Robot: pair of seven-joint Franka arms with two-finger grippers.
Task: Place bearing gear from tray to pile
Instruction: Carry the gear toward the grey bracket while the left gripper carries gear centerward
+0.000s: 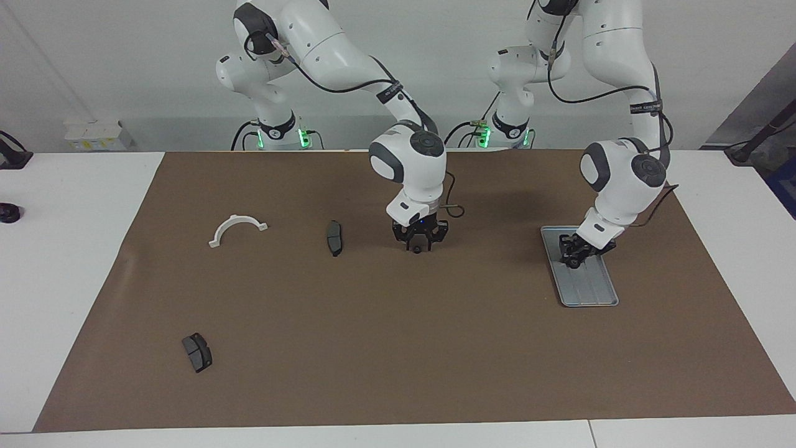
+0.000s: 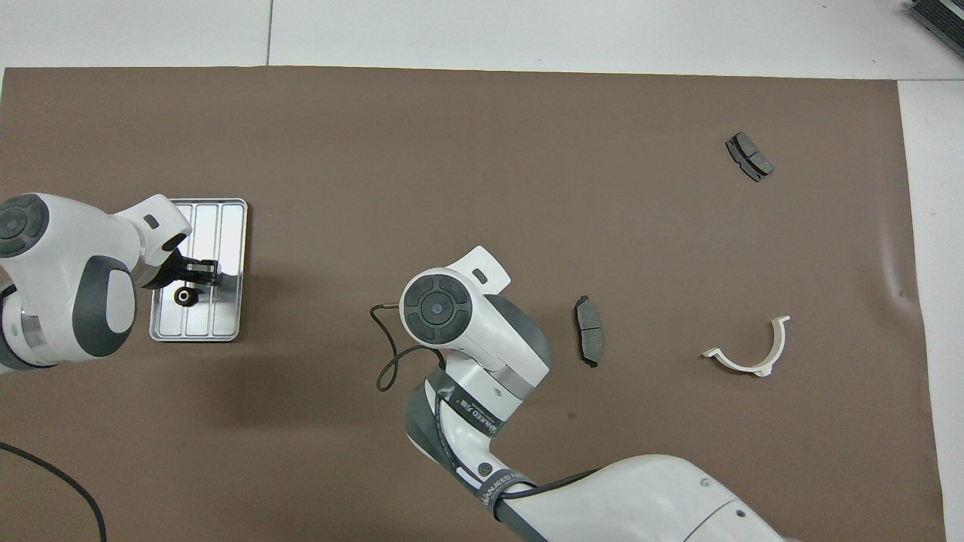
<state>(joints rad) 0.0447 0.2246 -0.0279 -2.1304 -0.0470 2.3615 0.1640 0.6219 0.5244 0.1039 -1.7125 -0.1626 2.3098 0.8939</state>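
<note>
So the white counter [image 1: 74, 261] has a big brown paper mat [image 1: 398, 348] on it. On that: a grooved silver-grey metal tray [image 1: 591, 292], a white half-ring bracket [image 1: 236, 229], two dark grey brake pads [image 1: 334, 238] [image 1: 197, 352].

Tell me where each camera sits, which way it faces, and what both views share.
Facing view: high across the table, looking at the robots; both arms show from their bases, the left hand down on the tray, the right hand over the brown mat.
Overhead view: high above the robots' end, looking steeply down; the left arm enters from the left, the right arm from the bottom.
Shared: tray, white bracket, two brake pads.
</note>
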